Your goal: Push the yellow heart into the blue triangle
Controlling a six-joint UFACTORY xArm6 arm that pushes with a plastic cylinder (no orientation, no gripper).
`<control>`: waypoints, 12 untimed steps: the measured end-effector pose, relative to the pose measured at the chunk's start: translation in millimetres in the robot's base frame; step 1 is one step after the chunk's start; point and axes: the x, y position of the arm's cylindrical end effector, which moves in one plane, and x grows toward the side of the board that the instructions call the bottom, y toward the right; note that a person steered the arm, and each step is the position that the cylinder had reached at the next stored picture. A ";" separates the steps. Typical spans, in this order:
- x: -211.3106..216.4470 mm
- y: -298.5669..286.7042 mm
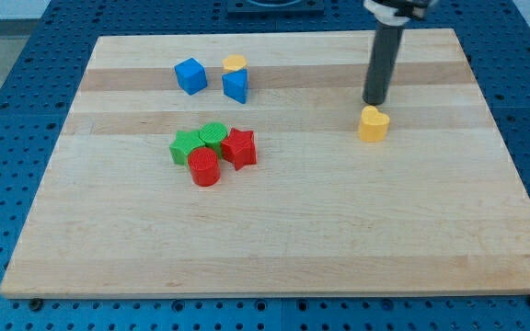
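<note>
wooden board point(274, 248), read left to right from the blue triangle point(236, 86): one blue cube point(190, 75) to its left; one yellow hexagon point(235, 63) touching behind; two green and two red blocks below; yellow heart point(373, 124) far right. the rod, no hand to open or close, sets its tip point(374, 103) just behind the heart. risk: pushing from there likely drives the heart toward the view's bottom, not leftward.

my tip point(374, 102) ends a straight, round rod, dark grey to black, with a faint sheen down its side. above the rod, at the view's top, sits a wider collar, pale or silvery with a dark band, possibly a clamp; it is cropped, so little more shows.
</note>
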 end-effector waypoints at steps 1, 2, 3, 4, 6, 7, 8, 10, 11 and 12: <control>19.1 19.0; 53.4 22.5; 76.2 16.6; 76.7 11.9; 61.5 -11.2; 57.5 -35.9; 42.9 -37.8; 12.0 -39.2; 0.2 -50.0; -14.2 -58.9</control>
